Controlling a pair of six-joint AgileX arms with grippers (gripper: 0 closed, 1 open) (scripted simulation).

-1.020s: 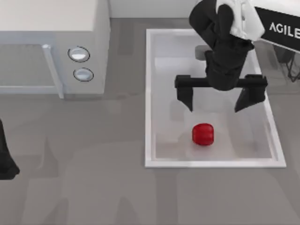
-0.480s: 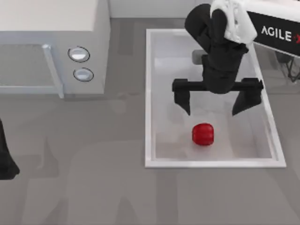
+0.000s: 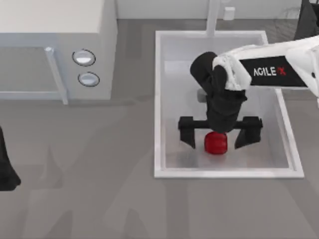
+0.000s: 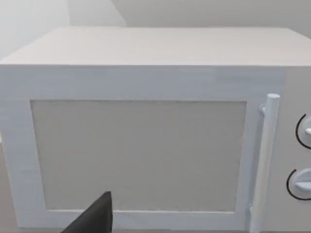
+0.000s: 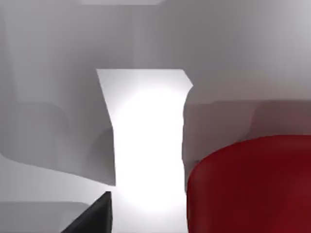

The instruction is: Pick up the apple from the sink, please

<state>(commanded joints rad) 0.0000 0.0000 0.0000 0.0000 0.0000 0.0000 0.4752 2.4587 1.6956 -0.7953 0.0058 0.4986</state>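
Top view: my right tool [image 3: 220,137] hangs inside the sink [image 3: 158,99], its two black fingers [image 3: 187,134] spread wide apart, one on each side of the apple [image 3: 216,143]. The fingers straddle the apple with a gap on either side; whether any part of the tool touches the fruit I cannot tell, since the wrist covers the apple's upper edge. The apple lies on the sink floor in the part of the basin nearest the top view's lower edge, roughly midway between the side walls.

Right wrist view: the apple [image 5: 250,187] appears as a close dark-red curved mass against the pale sink wall [image 5: 48,97], with a black finger tip [image 5: 92,218] at the frame's edge.

The sink is set into the grey surface [image 3: 99,189] toward the top view's right, with a white faucet post [image 3: 214,17] at its far rim. A white microwave [image 3: 55,50] with two round knobs [image 3: 83,58] stands at the left of the surface.

My left arm is parked at the left edge of the top view [image 3: 6,167]. Left wrist view: a black finger tip [image 4: 95,216] before the microwave door [image 4: 138,155] and its upright handle [image 4: 265,160]; whether that tool is apart or together I cannot tell.
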